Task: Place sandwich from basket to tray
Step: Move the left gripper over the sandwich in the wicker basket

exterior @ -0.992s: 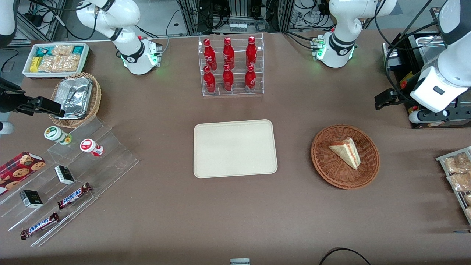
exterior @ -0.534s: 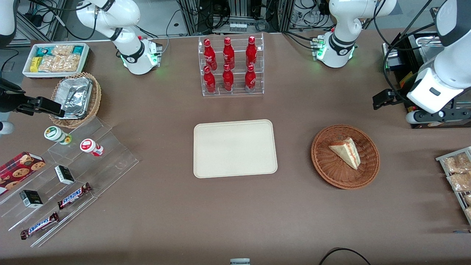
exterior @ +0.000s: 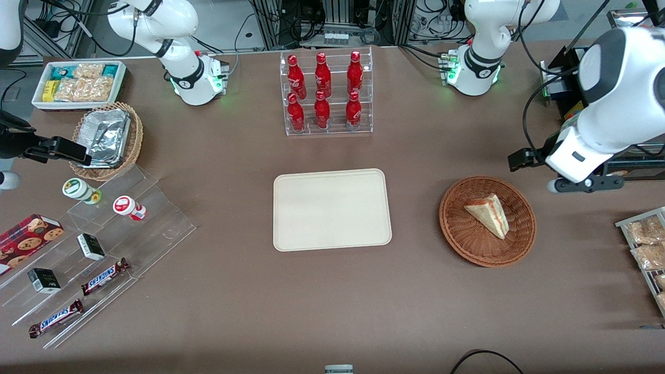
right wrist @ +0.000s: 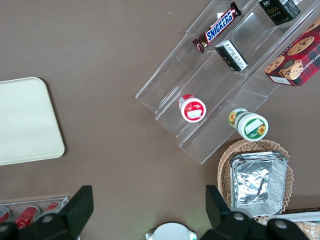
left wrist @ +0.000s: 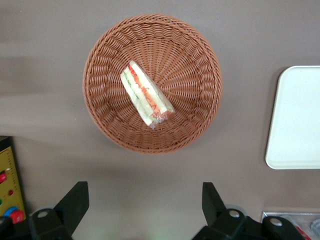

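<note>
The sandwich [exterior: 488, 214], a pale wedge with red and green filling on its cut edge, lies in the reddish-brown wicker basket [exterior: 457, 236]. The cream tray [exterior: 332, 210] sits bare beside the basket, toward the parked arm's end. In the left wrist view my gripper [left wrist: 145, 200] hangs open above bare table just outside the basket [left wrist: 100, 60] rim, its dark fingers [left wrist: 75, 200] wide apart and holding nothing. The sandwich [left wrist: 146, 100] and a corner of the tray [left wrist: 300, 120] show there too. In the front view the working arm's white wrist [exterior: 574, 156] hovers beside the basket, slightly farther from the camera.
A clear rack of red bottles [exterior: 326, 93] stands farther back than the tray. A rack of snack packets [exterior: 647, 244] lies at the working arm's table end. A dark box with a yellow panel [left wrist: 7, 175] sits close to the gripper.
The working arm has swung in from the table's end toward the basket, coming nearer the front camera. Sandwich, basket and tray have not moved.
</note>
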You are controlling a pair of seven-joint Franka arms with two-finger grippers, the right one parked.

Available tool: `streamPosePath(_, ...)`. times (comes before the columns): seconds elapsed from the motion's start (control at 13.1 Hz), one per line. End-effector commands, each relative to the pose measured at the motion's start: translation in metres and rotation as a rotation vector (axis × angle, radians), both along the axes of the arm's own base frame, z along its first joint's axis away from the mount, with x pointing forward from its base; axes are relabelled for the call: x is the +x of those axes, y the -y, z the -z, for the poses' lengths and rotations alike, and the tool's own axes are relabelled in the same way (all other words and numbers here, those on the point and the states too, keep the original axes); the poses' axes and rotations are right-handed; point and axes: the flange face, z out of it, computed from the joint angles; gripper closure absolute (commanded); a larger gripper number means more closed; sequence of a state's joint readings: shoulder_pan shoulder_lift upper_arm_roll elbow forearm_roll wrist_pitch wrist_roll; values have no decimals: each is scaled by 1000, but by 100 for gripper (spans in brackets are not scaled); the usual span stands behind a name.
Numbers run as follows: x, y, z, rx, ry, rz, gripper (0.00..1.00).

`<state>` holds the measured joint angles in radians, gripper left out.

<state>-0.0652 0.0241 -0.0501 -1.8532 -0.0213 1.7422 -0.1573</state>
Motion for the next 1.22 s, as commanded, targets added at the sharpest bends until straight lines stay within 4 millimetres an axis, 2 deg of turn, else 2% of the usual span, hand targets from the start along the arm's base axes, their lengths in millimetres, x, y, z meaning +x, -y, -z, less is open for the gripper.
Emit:
streamPosePath(0.0,-5,2,28,-1,30,-9,0)
streamPosePath(0.15,-7,1,54,-2,59,-27,0)
streamPosePath(0.53,-15,-2,93,-4,97,-54,0)
streamPosePath(0.84,-17,-2,116,4,138,-252,0)
streamPosePath(1.15,-14,-1,133,7,140,-524,0)
